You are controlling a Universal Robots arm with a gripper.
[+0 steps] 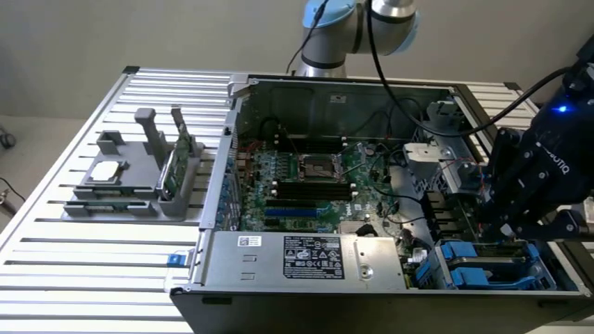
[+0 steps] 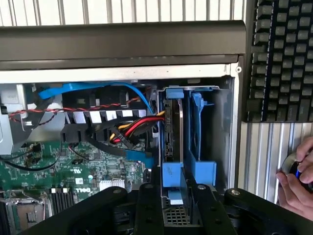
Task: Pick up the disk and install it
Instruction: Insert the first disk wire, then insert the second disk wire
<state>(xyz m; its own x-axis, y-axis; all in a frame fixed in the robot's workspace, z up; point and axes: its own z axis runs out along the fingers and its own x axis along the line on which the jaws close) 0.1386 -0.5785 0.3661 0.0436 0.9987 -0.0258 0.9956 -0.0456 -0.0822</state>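
Open computer case (image 1: 278,90) on a slatted metal table (image 1: 74,243). Motherboard (image 1: 307,184) on its floor; power supply (image 1: 307,259) along the near wall. Disk (image 2: 172,132): on edge in its blue carrier, seated in the drive bay (image 1: 487,264) at the near corner on the exterior view's right. Gripper (image 2: 174,193): directly over the bay, fingers either side of the carrier's end; actual grip cannot be told. Keyboard (image 2: 281,58) beside the case, a person's hand (image 2: 298,183) near it.
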